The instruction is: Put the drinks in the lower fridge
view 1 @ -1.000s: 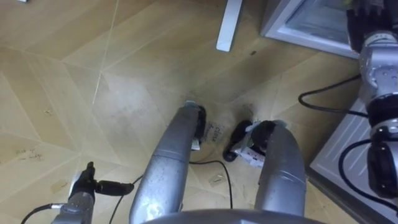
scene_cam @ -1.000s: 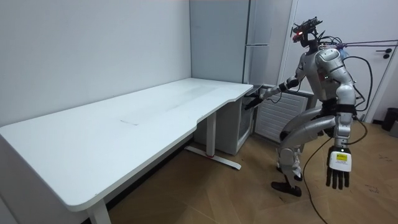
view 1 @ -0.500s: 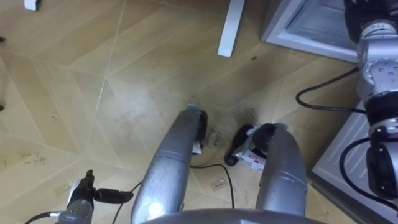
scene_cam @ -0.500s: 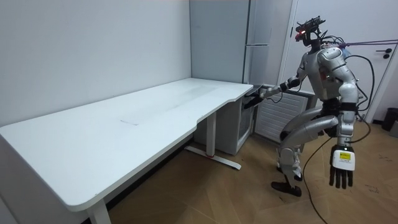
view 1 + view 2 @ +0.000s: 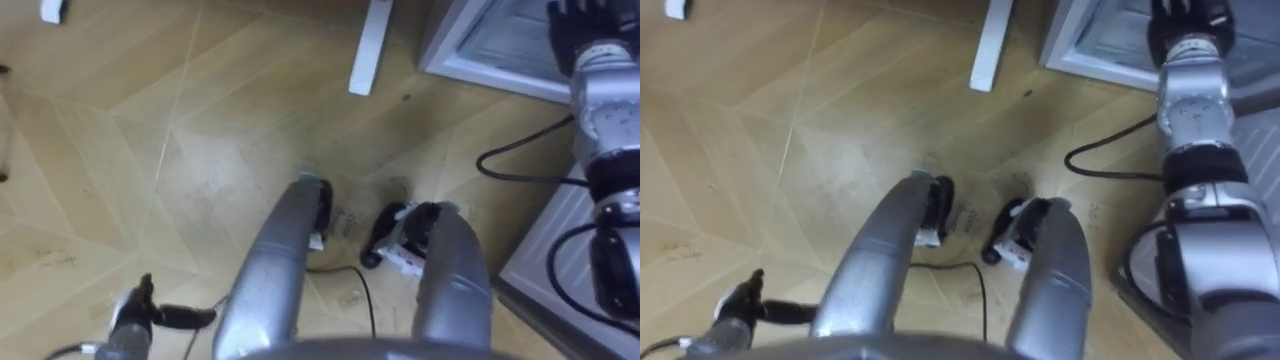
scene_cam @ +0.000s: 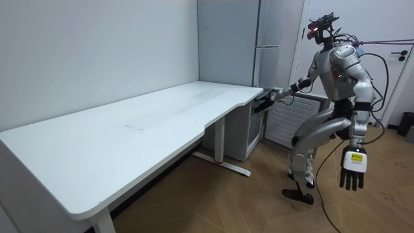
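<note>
Since the frame one second ago, the robot's torso and head are sitting higher and more upright in the room view. The left hand (image 6: 352,171) is hanging slightly higher, and the right arm is keeping its forward reach. The robot is standing on the wooden floor (image 5: 120,130) at the end of the white table (image 6: 162,120), knees bent, facing the lower fridge (image 5: 490,40).

Left hand: it is hanging at the end of a lowered arm, on the side nearer the room camera, well apart from the table. Its fingers are pointing straight down, relaxed and slightly spread, holding nothing.

Right hand (image 5: 577,20): it is extending forward. In the room view it is lying just beside the table's end corner. In the eye views it is lying over the pale face of the lower fridge, at the top edge. Whether its fingers are wide, narrow or holding something cannot be told.

Lower fridge: it is showing in the eye views as a pale panel inside a grey frame, just beside the table's white foot (image 5: 368,45). A white ribbed panel (image 5: 565,240) is lying close to the robot's right side.

Drinks: their position cannot be told from these views.
</note>
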Controlling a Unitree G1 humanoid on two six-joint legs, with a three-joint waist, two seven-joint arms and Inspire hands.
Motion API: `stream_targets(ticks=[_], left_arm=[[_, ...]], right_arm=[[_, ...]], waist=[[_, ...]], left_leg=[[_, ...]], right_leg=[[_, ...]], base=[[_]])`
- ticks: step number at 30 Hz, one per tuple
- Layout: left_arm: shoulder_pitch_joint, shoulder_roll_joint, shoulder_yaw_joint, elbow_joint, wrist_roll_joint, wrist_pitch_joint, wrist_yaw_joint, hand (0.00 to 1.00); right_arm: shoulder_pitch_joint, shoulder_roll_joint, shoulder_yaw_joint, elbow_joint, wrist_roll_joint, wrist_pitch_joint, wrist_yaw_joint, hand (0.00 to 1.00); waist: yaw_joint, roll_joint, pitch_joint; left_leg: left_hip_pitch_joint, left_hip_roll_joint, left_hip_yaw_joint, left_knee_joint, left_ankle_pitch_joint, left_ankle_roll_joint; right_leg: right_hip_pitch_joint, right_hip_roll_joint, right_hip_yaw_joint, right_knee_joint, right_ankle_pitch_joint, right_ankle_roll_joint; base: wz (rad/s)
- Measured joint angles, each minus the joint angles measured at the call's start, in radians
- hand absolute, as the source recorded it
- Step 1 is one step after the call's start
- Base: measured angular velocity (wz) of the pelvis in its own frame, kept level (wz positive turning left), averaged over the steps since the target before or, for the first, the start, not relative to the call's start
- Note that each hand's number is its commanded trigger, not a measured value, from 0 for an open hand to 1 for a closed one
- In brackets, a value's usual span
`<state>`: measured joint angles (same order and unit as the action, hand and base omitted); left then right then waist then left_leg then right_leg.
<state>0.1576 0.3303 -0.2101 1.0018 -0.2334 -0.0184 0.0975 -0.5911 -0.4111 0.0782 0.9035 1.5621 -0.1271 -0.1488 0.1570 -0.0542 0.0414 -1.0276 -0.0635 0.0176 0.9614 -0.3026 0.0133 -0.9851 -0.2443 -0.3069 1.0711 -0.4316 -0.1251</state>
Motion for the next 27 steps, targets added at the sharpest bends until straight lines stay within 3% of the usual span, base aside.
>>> stream_targets(ticks=[2, 5, 8, 11, 14, 21, 24, 27], left_arm=[[-0.002, 0.017, 0.0, 0.003, -0.001, -0.01, -0.015, 0.0], [-0.004, 0.051, 0.0, 0.035, -0.03, -0.017, -0.021, 0.0], [-0.01, 0.081, 0.006, 0.037, -0.05, -0.017, -0.025, 0.0], [-0.048, 0.089, 0.012, 0.072, -0.044, -0.017, -0.045, 0.0], [-0.08, 0.089, 0.014, 0.079, -0.028, -0.016, -0.064, 0.0], [-0.108, 0.084, 0.012, 0.08, 0.018, -0.01, -0.086, 0.0], [-0.118, 0.074, 0.012, 0.098, 0.029, -0.007, -0.087, 0.0], [-0.12, 0.054, 0.031, 0.123, 0.032, -0.004, -0.086, 0.0]], right_arm=[[0.015, -0.049, 0.071, 0.092, -0.122, 0.048, 0.091, 0.0], [0.033, -0.104, 0.146, 0.167, -0.266, 0.081, 0.181, 0.0], [0.039, -0.16, 0.168, 0.237, -0.414, 0.1, 0.243, 0.0], [0.057, -0.196, 0.169, 0.28, -0.557, 0.106, 0.283, 0.0], [0.094, -0.196, 0.167, 0.329, -0.685, 0.107, 0.32, 0.0], [0.172, -0.198, 0.162, 0.409, -0.897, 0.115, 0.382, 0.0], [0.24, -0.195, 0.16, 0.403, -0.923, 0.125, 0.406, 0.0], [0.346, -0.171, 0.127, 0.4, -0.954, 0.13, 0.429, 0.0]], waist=[[-0.012, -0.011, 0.0054], [-0.016, -0.023, 0.0111], [-0.035, -0.029, 0.0131], [-0.042, -0.033, 0.0138], [-0.042, -0.031, 0.0138], [-0.041, -0.022, 0.0111], [-0.047, -0.009, 0.0048], [-0.047, 0.007, -0.0111]], left_leg=[[0.038, -0.001, -0.011, -0.045, 0.013, 0.002], [0.082, 0.006, -0.025, -0.075, 0.012, 0.001], [0.11, 0.016, -0.036, -0.1, 0.012, 0.002], [0.16, 0.017, -0.037, -0.121, 0.009, 0.006], [0.219, 0.026, -0.042, -0.163, 0.009, 0.008], [0.328, 0.05, -0.033, -0.242, 0.011, 0.011], [0.4, 0.049, -0.023, -0.294, 0.015, 0.016], [0.501, 0.05, -0.015, -0.373, 0.023, 0.017]], right_leg=[[0.043, 0.005, -0.015, -0.045, 0.014, -0.007], [0.101, 0.028, -0.033, -0.1, 0.024, -0.004], [0.145, 0.037, -0.054, -0.142, 0.029, 0.003], [0.2, 0.044, -0.056, -0.175, 0.031, 0.014], [0.264, 0.07, -0.056, -0.238, 0.045, 0.031], [0.38, 0.108, -0.059, -0.356, 0.082, 0.043], [0.446, 0.11, -0.058, -0.403, 0.089, 0.052], [0.54, 0.125, -0.052, -0.483, 0.105, 0.065]], base=[[0.08], [-0.03], [0.09], [0.01], [-0.05], [-0.1], [-0.04], [-0.07]])
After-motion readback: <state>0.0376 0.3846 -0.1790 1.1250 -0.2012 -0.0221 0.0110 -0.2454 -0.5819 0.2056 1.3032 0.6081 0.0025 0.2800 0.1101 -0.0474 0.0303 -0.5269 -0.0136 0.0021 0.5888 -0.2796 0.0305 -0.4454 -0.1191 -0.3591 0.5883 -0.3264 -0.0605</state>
